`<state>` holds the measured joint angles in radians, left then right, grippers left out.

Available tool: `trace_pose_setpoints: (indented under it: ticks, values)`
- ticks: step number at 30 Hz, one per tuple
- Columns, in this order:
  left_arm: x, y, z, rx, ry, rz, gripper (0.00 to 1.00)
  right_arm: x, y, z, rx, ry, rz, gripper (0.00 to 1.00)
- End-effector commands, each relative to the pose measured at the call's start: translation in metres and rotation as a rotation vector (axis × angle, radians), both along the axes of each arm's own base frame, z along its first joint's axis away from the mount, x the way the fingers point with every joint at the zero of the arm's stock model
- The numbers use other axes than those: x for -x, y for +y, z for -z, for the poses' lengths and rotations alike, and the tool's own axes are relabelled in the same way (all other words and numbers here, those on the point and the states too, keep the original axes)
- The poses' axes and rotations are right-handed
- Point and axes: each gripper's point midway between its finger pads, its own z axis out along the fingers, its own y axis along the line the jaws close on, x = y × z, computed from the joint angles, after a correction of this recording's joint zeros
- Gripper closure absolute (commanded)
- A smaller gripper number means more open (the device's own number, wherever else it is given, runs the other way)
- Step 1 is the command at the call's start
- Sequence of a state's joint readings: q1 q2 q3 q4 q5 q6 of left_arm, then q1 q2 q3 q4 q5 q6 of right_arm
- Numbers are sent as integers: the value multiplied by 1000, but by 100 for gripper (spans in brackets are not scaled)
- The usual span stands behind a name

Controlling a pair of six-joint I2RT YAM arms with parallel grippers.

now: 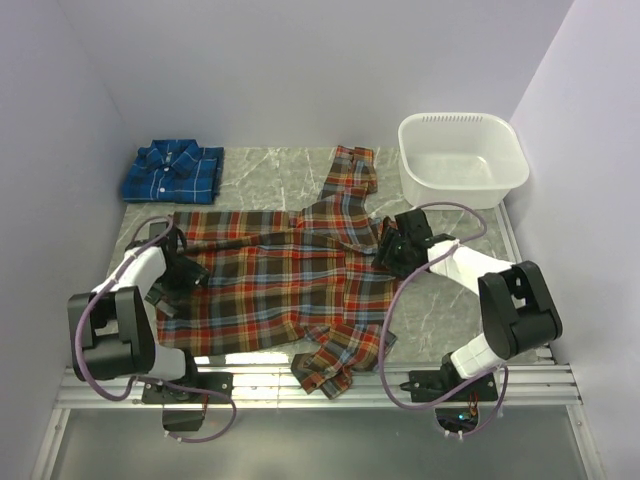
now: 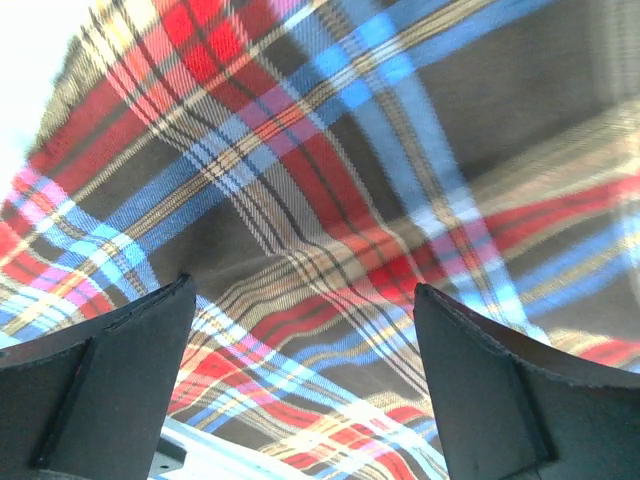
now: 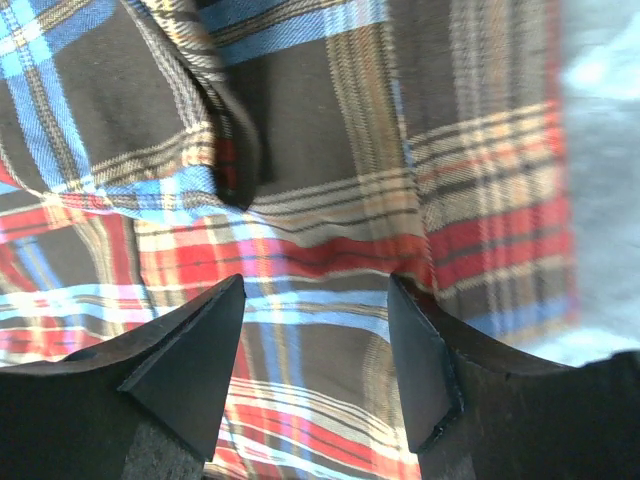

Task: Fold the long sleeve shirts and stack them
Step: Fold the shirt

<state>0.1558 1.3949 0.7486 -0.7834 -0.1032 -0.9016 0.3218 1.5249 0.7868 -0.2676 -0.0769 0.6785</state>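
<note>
Shirts, two: red-orange plaid flannel shirt (image 1: 280, 290) spread on tabletop (image 1: 440, 300) between both grippers, left gripper (image 1: 185, 272) wide open, right gripper (image 1: 385, 252) half open, neither holding cloth; blue plaid shirt (image 1: 172, 172) folded far left.

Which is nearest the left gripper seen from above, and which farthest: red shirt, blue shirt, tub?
1. Red shirt, right under the left gripper.
2. Blue shirt, back left corner.
3. Tub, far back right.
</note>
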Motion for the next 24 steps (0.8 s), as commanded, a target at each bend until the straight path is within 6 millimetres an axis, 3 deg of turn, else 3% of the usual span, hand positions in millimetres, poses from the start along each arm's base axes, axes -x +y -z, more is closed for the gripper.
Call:
trace_pose_setpoints:
  ticks: [1, 2, 4, 6, 7, 9, 10, 12, 13, 16, 17, 22, 24]
  values:
    - [-25, 15, -39, -73, -113, 47, 3, -21, -17, -42, 98, -129, -22, 34]
    - [-40, 10, -49, -59, -188, 73, 2, -33, -11, -66, 87, -201, -39, 34]
    - [-59, 7, -66, -70, -273, 125, 2, -50, -8, -91, 91, -285, -55, 35]
    - [-85, 1, -85, -89, -377, 208, 3, -81, -2, -130, 89, -405, -55, 37]
    - [-93, 0, -91, -97, -411, 236, 3, -84, -3, -129, 99, -413, -56, 37]
    - [-114, -2, -106, -129, -488, 287, 2, -108, 3, -146, 105, -479, -64, 37]
    - [-120, -2, -108, -134, -498, 296, 1, -124, 7, -166, 98, -538, -63, 37]
    - [-137, -1, -119, -156, -557, 323, 1, -143, 15, -164, 103, -535, -89, 35]
    - [-142, 2, -118, -167, -557, 328, 2, -161, 22, -173, 109, -562, -114, 35]
    - [-155, 1, -123, -182, -579, 348, 3, -185, 34, -174, 120, -562, -160, 34]
    - [-158, -2, -118, -175, -576, 361, 3, -203, 39, -173, 125, -563, -161, 34]
    - [-159, -12, -92, -124, -526, 419, 5, -252, 45, -141, 161, -485, -103, 34]
    - [-159, -12, -90, -124, -516, 425, 5, -261, 45, -129, 162, -461, -62, 35]
